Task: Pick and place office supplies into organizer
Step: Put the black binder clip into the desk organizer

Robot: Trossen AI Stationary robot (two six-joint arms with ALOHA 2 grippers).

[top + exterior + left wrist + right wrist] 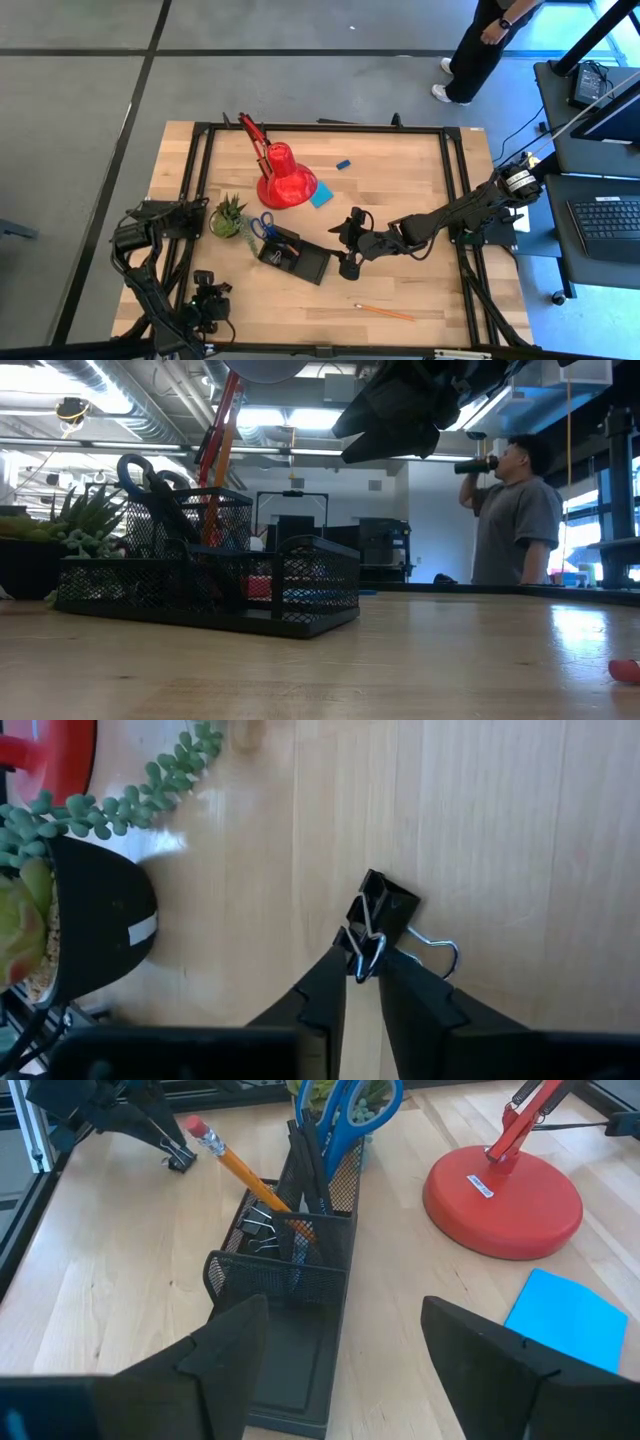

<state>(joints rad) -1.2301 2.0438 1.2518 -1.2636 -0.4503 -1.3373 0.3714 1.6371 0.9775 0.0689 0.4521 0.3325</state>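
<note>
We see the left gripper [362,978] beside the potted plant [60,910], its jaws slightly open around the wire handle of a black binder clip [378,920] on the table. The right gripper [345,1355] hovers spread wide over the mesh organizer [285,1275].

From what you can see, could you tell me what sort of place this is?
Probably a robotics lab or workshop: exposed ceiling ducts, a side desk with a keyboard, and a framed wooden table.
</note>
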